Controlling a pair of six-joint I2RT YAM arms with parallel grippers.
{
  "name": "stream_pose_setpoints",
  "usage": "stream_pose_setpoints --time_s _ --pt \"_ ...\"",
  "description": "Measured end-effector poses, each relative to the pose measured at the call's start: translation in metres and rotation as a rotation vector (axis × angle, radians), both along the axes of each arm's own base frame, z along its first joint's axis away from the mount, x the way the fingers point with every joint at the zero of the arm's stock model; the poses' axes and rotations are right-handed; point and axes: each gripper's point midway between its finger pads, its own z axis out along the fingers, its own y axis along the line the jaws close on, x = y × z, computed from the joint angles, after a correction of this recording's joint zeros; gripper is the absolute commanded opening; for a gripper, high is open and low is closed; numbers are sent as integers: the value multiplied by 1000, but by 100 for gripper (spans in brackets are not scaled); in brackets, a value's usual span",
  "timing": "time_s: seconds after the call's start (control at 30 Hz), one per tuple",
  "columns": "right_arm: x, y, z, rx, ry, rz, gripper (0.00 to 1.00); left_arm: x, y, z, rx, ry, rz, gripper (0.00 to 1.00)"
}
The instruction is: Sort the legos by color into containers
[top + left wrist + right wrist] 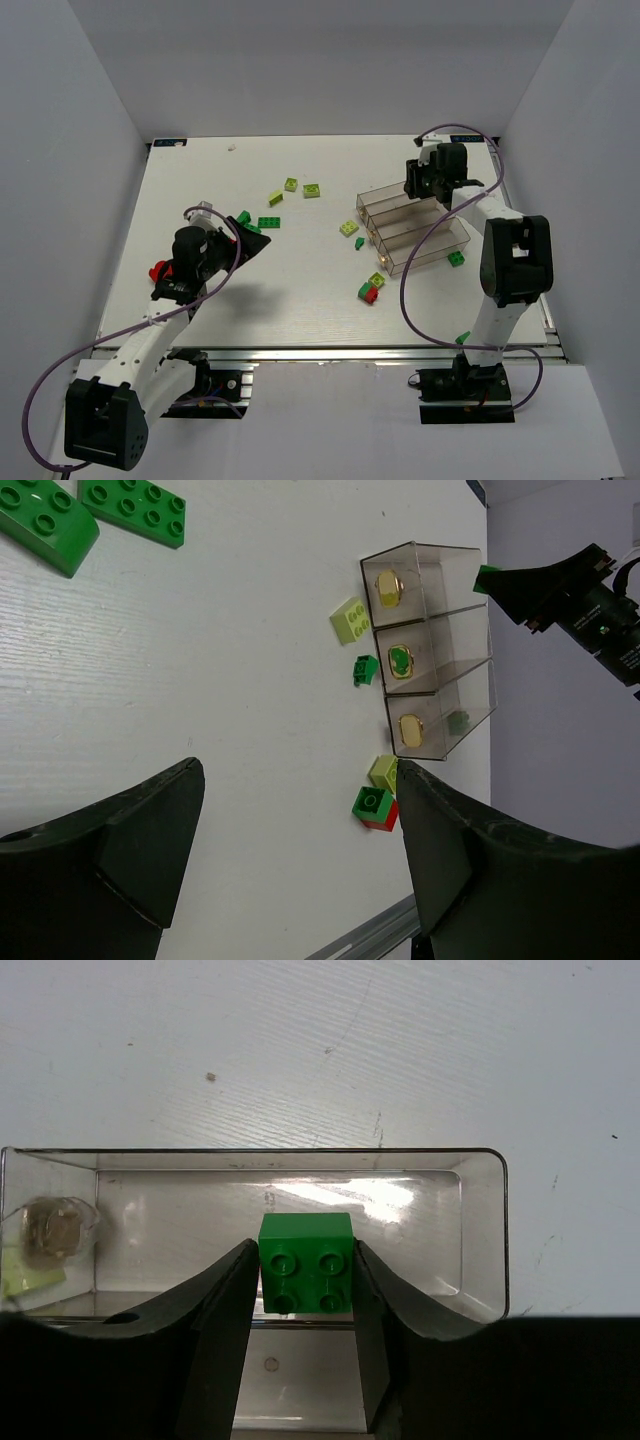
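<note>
The containers (412,232) are three joined clear smoky bins right of centre; they also show in the left wrist view (440,640). My right gripper (418,186) hangs over the far bin (480,1220) and is letting go of a dark green brick (305,1263). My left gripper (213,267) is open and empty above the table's left part, jaws wide apart in its wrist view (300,780). Loose legos lie about: lime bricks (312,190), dark green bricks (268,222), a red brick (158,270) by the left gripper, and a green-on-red pair (369,292) that also shows in the left wrist view (375,806).
A lime brick (349,228) and a dark green one (360,243) lie just left of the bins. Another dark green brick (456,259) lies right of the near bin. White walls stand round the table. The metal front rail (320,352) marks the near edge.
</note>
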Motion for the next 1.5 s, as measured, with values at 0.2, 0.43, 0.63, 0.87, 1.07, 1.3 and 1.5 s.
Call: stream_pose_setpoints --time_s 0.2,0.43,0.63,0.87,1.07,1.3,1.5 --pt "2 0 -1 -24 -11 24 62 0 0 0 0 1 0 86" --pt "-26 8 16 -36 -12 148 75 0 1 -1 9 -2 0 86" --pt "-83 -1 83 -33 -98 258 74 0 3 -5 36 -1 -4 87" --pt "-158 -52 76 -116 -23 199 72 3 0 -11 35 -10 -18 87" --pt "-206 -70 11 -127 208 113 74 4 -4 -28 40 31 -47 87" --pt "-219 -90 -11 -122 288 12 75 5 -6 -36 59 49 -72 87" --pt "-208 -106 -32 -123 336 -50 75 8 -7 -30 50 28 -68 87"
